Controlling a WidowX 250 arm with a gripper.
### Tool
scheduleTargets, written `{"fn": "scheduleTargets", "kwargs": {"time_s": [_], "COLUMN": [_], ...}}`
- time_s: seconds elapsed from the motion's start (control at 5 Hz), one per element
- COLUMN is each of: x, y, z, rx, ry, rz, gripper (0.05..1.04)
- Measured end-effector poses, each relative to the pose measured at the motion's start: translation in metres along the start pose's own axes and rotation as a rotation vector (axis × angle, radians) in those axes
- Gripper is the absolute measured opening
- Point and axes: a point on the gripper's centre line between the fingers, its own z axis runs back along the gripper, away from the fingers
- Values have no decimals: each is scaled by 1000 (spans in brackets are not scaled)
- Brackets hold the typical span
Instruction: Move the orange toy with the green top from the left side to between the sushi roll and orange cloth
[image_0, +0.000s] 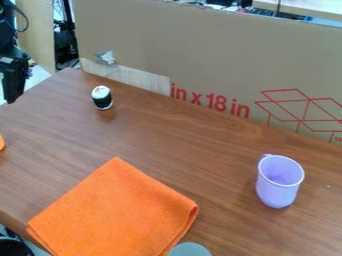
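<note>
Black-and-white little cylinder (102, 98) near the black two-finger gripper (11, 95): probably best grabbed from straight above, centred; can't tell if the grip's open.

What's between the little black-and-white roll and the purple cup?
Only bare brown tabletop lies between the roll and cup, in the camera view.

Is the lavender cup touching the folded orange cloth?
Apart. In the camera view, wooden tabletop shows plainly between the right corner of the orange cloth and the upright lavender cup.
</note>
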Motion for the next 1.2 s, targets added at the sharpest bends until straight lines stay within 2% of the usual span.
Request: {"fn": "scheduleTargets", "kwargs": {"time_s": [0.2,0.4,0.6,1.0,1.2], "x": [-1,0,0,4,7], "y": [-2,12,28,29,30], "z": [-8,-24,-40,-83,-97], "rx": [-6,-32,-25,-56,-48], "ry": [26,46,78,209,251], "rz": [-8,-1,37,45,72], "gripper": [1001,1001,1001,1001,1001]}}
